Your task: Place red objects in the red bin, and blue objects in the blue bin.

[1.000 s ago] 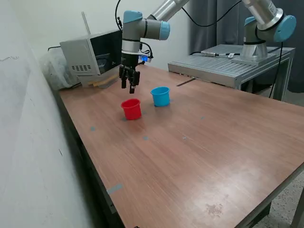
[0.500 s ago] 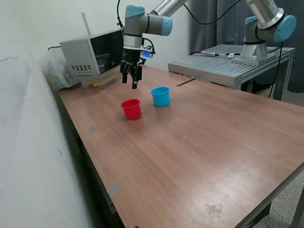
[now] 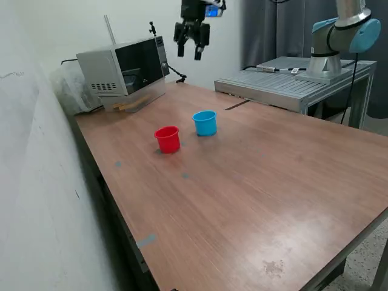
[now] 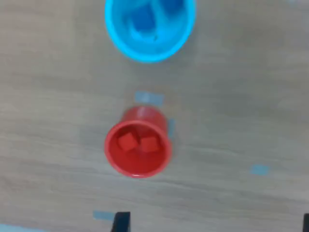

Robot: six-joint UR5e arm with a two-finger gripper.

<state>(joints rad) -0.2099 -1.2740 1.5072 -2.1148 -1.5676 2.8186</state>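
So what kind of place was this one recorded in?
Most likely a robotics lab: a robot arm bolted to a metal platform, a bare wooden worktable, and a microwave pushed against the wall.

Brown wood-grain table (image 3: 254, 182), long and broad, running along a pale wall. Standing on it side by side, near the far end: red cup (image 3: 168, 139) and light blue cup (image 3: 205, 122), both upright, apart from each other. Further back, at the far corner: grey microwave (image 3: 121, 71), with pale flat pieces tucked under its front edge. Scattered over the top: small bluish tape marks (image 3: 186, 176). Near the front edge: a dark stain (image 3: 273, 267).
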